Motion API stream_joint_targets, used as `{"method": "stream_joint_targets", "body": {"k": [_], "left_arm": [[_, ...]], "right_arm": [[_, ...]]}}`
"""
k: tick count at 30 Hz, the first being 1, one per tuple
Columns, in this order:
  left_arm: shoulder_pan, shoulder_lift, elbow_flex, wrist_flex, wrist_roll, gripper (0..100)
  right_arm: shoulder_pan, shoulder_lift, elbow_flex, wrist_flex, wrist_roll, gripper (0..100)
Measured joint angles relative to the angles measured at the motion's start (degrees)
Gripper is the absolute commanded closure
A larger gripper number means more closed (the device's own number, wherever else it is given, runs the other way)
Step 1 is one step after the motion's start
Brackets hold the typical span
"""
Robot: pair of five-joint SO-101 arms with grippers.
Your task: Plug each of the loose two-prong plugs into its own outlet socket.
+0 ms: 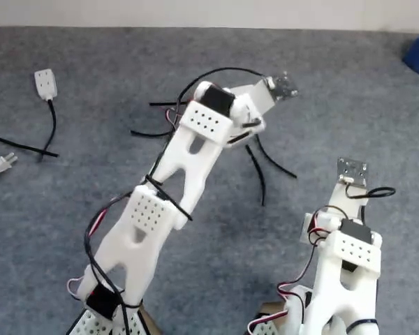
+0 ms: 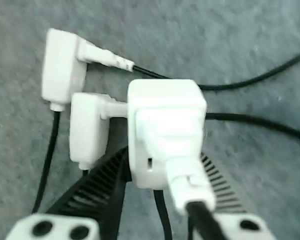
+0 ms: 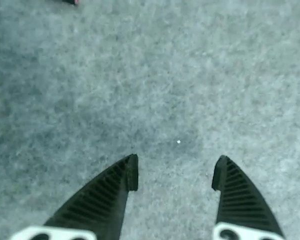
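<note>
Two white connectors lie just beyond the socket block, which your left hand grips by its sides, a corded plug at its near face. Your right hand hangs partly open over bare worktop. A loose plug and a socket lie well apart at the far left. Watch the black cords: lifting could drag the neighbours, and pushing unbraced may twist the block.

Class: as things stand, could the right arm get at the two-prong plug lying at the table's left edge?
Probably not. The two-prong plug lies far across the table from the open right end effector, and the left arm stretches across the space between them.
</note>
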Motion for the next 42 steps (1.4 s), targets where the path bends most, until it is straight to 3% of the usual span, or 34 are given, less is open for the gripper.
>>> {"method": "stream_joint_targets", "body": {"k": [4, 8, 16, 20, 27, 33, 37, 42], "left_arm": [[0.1, 3.5, -7.6, 6.1, -1.8, 61], [-3.6, 3.5, -11.7, 9.7, -4.0, 60], [-19.6, -1.2, -11.8, 10.3, -3.0, 60], [-30.8, -4.9, -11.8, 10.3, -1.1, 60], [-53.9, -6.9, -11.4, 9.9, -0.6, 60], [-68.7, -1.3, -7.7, 1.5, 0.7, 60], [-75.2, 1.3, -6.3, -1.1, -2.9, 60], [-78.0, 3.2, -6.2, -3.9, -10.2, 60]], "right_arm": [[-2.1, 0.0, 0.2, -0.3, 0.0, 75.9], [-3.4, 0.0, 0.2, -0.3, 0.0, 75.9], [-4.5, 0.0, 0.6, -0.3, 0.0, 75.9], [-7.7, 0.0, 2.0, -0.3, 0.0, 75.9], [-21.8, 0.0, -3.5, 8.4, 0.0, 75.9], [-34.0, 0.0, -19.3, 22.9, 1.8, 75.9], [-38.5, 0.0, -21.8, 24.5, 1.2, 75.9], [-40.4, 0.0, -20.7, 23.4, 1.0, 75.9]]}}
